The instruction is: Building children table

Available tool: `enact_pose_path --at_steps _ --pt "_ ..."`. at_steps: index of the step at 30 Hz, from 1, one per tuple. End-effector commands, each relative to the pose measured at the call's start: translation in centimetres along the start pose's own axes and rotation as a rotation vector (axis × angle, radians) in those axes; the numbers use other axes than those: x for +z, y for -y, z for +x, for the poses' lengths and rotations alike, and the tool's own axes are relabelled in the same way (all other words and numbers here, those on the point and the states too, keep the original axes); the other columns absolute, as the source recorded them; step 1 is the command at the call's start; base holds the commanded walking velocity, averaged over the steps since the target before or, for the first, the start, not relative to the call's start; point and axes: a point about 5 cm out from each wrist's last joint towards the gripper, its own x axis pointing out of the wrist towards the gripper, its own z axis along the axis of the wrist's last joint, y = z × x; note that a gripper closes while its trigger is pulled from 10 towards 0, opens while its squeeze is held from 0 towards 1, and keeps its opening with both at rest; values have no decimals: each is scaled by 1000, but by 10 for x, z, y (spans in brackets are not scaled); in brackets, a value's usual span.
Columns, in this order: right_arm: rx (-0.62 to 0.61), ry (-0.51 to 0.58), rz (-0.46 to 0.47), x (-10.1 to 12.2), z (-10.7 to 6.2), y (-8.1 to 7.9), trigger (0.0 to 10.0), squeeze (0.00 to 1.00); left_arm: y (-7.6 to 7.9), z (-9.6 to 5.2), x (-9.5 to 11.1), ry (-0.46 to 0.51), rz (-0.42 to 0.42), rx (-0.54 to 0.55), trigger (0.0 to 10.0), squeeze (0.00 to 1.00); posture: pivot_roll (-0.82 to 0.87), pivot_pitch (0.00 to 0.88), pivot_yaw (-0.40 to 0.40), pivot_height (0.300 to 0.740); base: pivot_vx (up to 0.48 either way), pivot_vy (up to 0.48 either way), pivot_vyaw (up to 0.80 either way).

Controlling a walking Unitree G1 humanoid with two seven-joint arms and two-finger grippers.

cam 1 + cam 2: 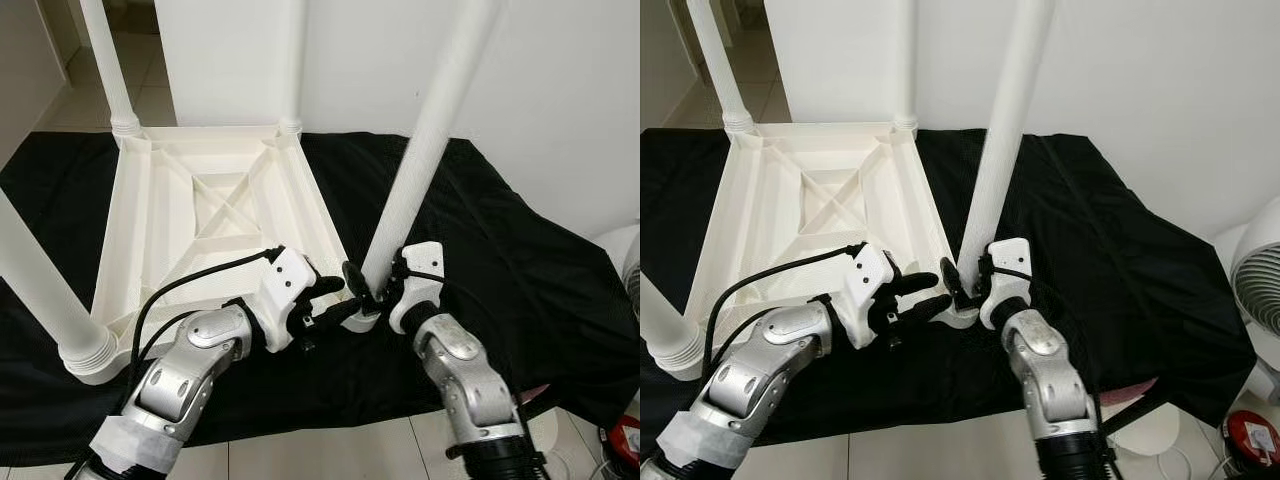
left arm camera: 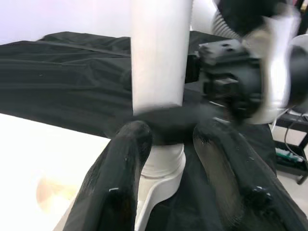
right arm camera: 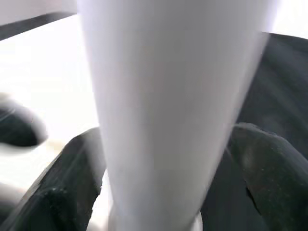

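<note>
The right gripper [image 1: 372, 290] clamps the leaning white plastic table leg [image 1: 425, 150] at its socket on the upturned white tabletop [image 1: 215, 215], near the black cloth's [image 1: 520, 260] front edge. The left gripper [image 1: 335, 300], fingers spread, braces that corner. The tilt risks cross-threading.

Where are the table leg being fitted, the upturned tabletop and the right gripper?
table leg [image 1: 425, 150], left eye view, mid shaft.
upturned tabletop [image 1: 215, 215], left eye view, ribbed underside.
right gripper [image 1: 372, 290], left eye view, between fingertips.

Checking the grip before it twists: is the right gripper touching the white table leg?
Touching. In the right wrist view both black fingers press against the sides of the white leg; the left eye view shows the right gripper closed around its base.
</note>
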Motion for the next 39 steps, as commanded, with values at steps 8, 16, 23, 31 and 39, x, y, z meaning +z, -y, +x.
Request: enact_pose_path --at_steps 8,16,23,31,39 --pt "190 -21 -84 -8 1 11 10000 0 3 2 1 1 -4 -32 10000 0 31 43 -71 740 0 0 0" --pt "270 -37 -105 -12 22 12 10000 0 3 3 2 3 0 -33 10000 0 47 36 -75 740 0 0 0" --pt "331 -44 -73 -21 25 8 0 0 2 1 3 4 3 -23 10000 0 58 30 -83 740 0 0 0" --pt "342 -41 -45 -27 19 7 0 0 3 1 2 3 1 -23 10000 0 53 26 -84 740 0 0 0" --pt "289 -22 13 -28 15 3 10000 0 4 2 1 2 -2 -34 10000 0 46 18 -83 740 0 0 0"
